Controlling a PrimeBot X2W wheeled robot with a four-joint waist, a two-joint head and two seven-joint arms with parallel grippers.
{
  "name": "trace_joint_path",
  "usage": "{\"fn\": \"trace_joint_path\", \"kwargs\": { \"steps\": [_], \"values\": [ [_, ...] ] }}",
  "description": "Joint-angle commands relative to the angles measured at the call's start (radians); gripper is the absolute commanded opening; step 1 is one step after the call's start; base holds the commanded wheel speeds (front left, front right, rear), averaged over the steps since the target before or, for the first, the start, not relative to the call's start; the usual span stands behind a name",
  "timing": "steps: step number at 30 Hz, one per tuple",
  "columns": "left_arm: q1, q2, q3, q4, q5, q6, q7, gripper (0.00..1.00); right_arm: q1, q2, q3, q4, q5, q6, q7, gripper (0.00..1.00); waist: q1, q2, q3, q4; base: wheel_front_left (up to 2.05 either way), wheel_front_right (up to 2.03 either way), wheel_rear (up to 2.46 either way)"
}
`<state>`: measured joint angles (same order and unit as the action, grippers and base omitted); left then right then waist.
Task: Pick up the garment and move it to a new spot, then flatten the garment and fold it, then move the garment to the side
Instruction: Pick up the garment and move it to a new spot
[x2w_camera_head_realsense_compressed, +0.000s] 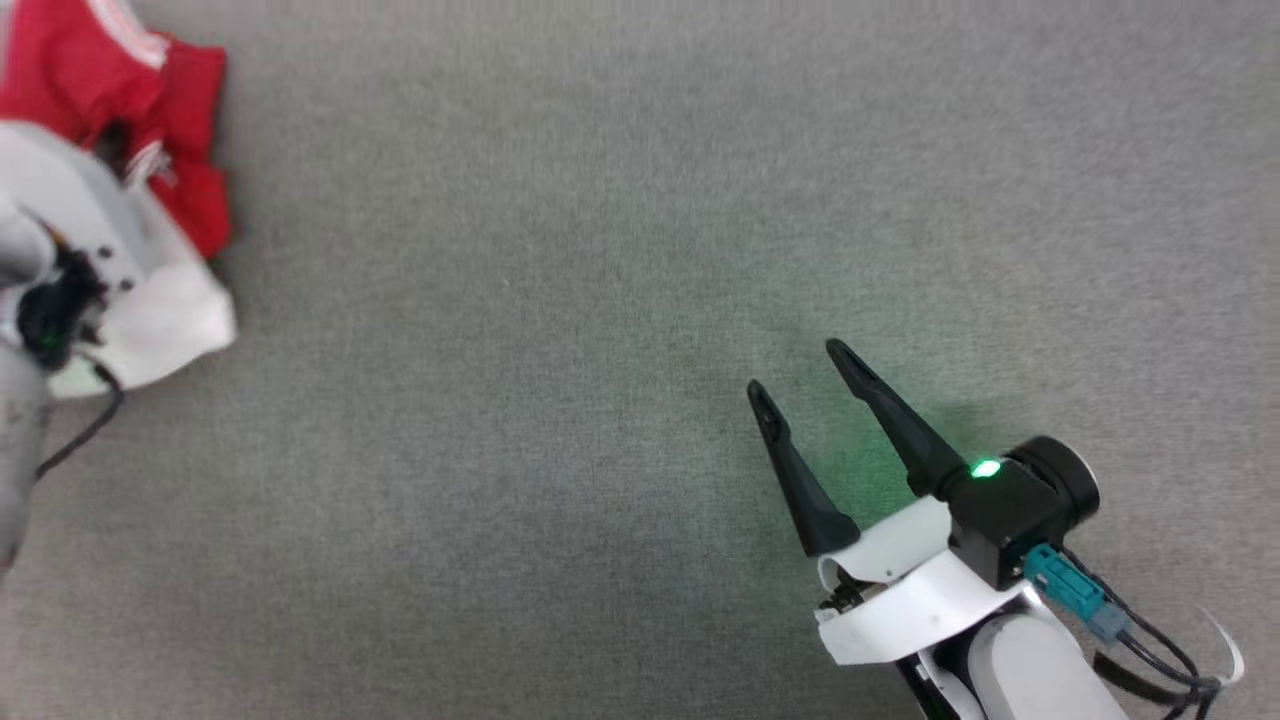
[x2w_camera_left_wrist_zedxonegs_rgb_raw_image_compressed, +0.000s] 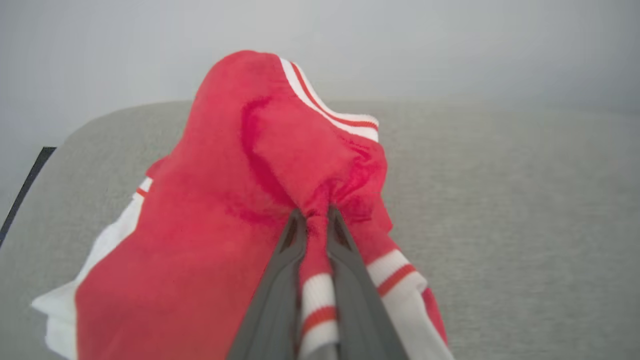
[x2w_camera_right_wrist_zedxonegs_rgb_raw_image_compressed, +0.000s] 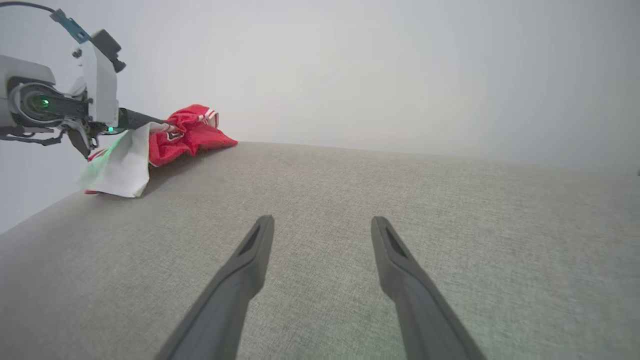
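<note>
Grey woven fabric (x2w_camera_head_realsense_compressed: 560, 300) covers the work surface, with a plain pale wall behind it.

1. The left gripper (x2w_camera_left_wrist_zedxonegs_rgb_raw_image_compressed: 312, 216) has its jaws drawn narrow, pinching a gathered fold of the garment (x2w_camera_left_wrist_zedxonegs_rgb_raw_image_compressed: 225, 200) (a striped cuff runs down between the two fingers). Beyond the fingertips the red body rises in a crumpled hump. More red cloth spreads to their left in the wrist view, and white sleeve cloth trails back beside the fingers. The heap shows no clear long axis. The pinched part of it is clear of the surface.

2. The right gripper (x2w_camera_head_realsense_compressed: 797, 368) has its jaws wide and holds nothing. It hovers over bare fabric, well apart from the garment, which lies ahead of its fingers and far to their left.

3. Judgement: the left arm is the nearer and already has the grip. Open fabric lies from the pinch toward the right gripper, so the carry probably runs that way.
</note>
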<state>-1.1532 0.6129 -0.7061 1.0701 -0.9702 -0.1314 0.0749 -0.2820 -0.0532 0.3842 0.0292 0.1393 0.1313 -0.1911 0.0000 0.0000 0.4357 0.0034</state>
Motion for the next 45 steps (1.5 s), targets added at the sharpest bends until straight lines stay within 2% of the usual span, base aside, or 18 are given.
{"fn": "trace_joint_path", "kwargs": {
  "steps": [1, 10, 19, 23, 27, 32, 45],
  "values": [
    [-0.009, -0.013, -0.007, -0.027, -0.017, 0.002, -0.017, 0.00, 0.020, 0.002, -0.009, 0.007, 0.012, -0.001, -0.010, 1.00, 0.0000, 0.0000, -0.071, -0.009, 0.00, 0.00, 0.00],
    [-0.017, -0.062, -0.108, -0.290, -0.118, 0.002, -0.014, 0.00, 0.076, 0.004, -0.051, 0.031, 0.074, -0.001, -0.047, 1.00, 0.0000, 0.0000, -0.160, -0.045, 0.00, 0.00, 0.00],
    [-0.078, -0.146, -0.341, -0.495, -0.071, 0.001, 0.060, 0.00, 0.086, 0.004, -0.089, 0.036, 0.125, -0.001, -0.070, 1.00, 0.0000, 0.0000, -0.154, -0.123, 0.00, 0.00, 0.00],
    [-0.087, -0.174, -0.444, -0.557, -0.086, 0.002, 0.072, 0.00, 0.070, 0.004, -0.099, 0.034, 0.140, -0.001, -0.074, 1.00, 0.0000, 0.0000, -0.130, -0.166, 0.00, 0.00, 0.00],
    [-0.077, -0.183, -0.518, -0.562, -0.109, 0.002, 0.065, 0.00, 0.059, 0.004, -0.108, 0.015, 0.161, -0.001, -0.074, 1.00, 0.0000, 0.0000, -0.104, -0.204, 0.00, 0.00, 0.00],
    [-0.050, -0.194, -0.562, -0.512, -0.113, 0.002, 0.093, 0.00, 0.046, 0.004, -0.103, -0.005, 0.185, -0.001, -0.075, 1.00, 0.0000, 0.0000, -0.073, -0.240, 0.00, 0.00, 0.00],
    [0.018, -0.201, -0.581, -0.422, -0.057, 0.002, 0.254, 0.00, 0.033, 0.004, -0.088, -0.017, 0.215, -0.001, -0.075, 1.00, 0.0000, 0.0000, -0.043, -0.289, 0.00, 0.00, 0.00]
  ]
}}
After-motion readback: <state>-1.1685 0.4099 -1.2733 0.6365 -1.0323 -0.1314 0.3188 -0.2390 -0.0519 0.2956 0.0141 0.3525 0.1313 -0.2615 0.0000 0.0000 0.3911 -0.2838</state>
